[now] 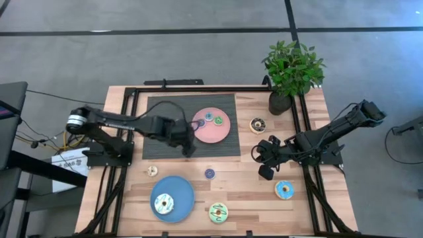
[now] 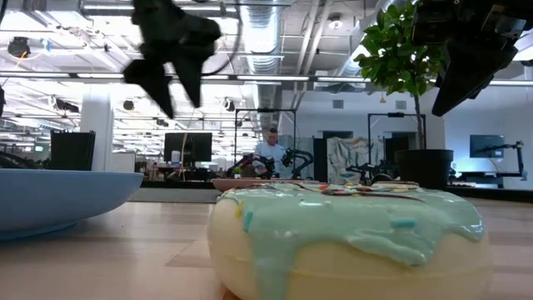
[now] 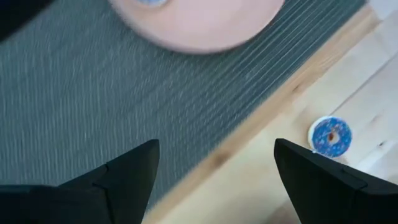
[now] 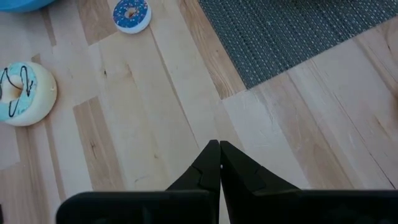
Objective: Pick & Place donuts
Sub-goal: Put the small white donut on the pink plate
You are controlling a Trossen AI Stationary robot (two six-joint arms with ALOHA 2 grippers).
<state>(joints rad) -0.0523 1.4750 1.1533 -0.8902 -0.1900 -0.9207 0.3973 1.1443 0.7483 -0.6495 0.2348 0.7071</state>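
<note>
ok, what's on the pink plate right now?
On the pink plate the high view shows three small donuts across its upper half: a dark blue one, a light blue one and a green one. The left gripper overlaps the plate's left edge, so anything under it is hidden.

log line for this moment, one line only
left claw: open, empty, over mat edge by pink plate | right claw: shut, empty | small blue donut: on table

We see the dark left arm reaching from the left edge of the high view toward the centre, its black two-finger left gripper [image 1: 190,140] hanging with fingers [image 3: 127,177] spread wide and nothing between them. The dark right arm slants from the right middle of that view down toward the centre, its black right gripper [image 1: 264,165] closed, fingertips [image 4: 219,163] pressed together, empty.
</note>
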